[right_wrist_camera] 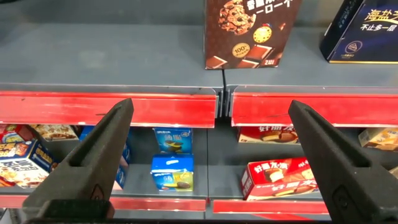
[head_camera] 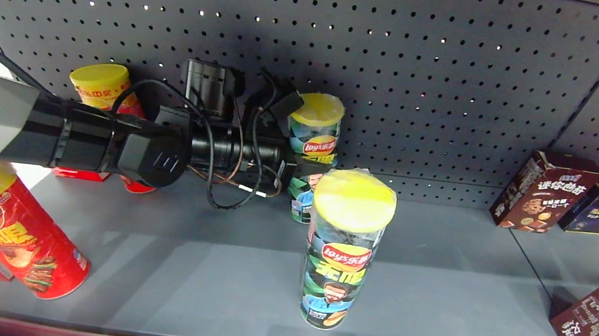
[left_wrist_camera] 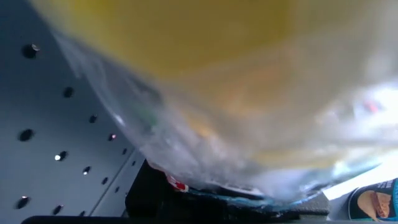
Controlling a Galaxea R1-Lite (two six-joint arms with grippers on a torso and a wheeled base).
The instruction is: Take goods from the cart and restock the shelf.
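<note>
Green chip can (head_camera: 315, 130) with a yellow lid, upright on the grey shelf board (head_camera: 461, 282), just behind the front can (head_camera: 344, 246) and a little to its left, near the pegboard (head_camera: 402, 61). Apparently gripped around the middle by the left gripper (head_camera: 305, 166), fingers closed on its sides; lid looming large in the left wrist view (left_wrist_camera: 236, 81). Red cans (head_camera: 21, 238) well left of the front can, chocolate boxes (head_camera: 545, 190) well right. Right gripper (right_wrist_camera: 210, 104) with fingers spread wide, holding nothing, out before the shelf on the box side. Judged best: seat the base flat, release gently, and draw back leftward, away from the front can.
</note>
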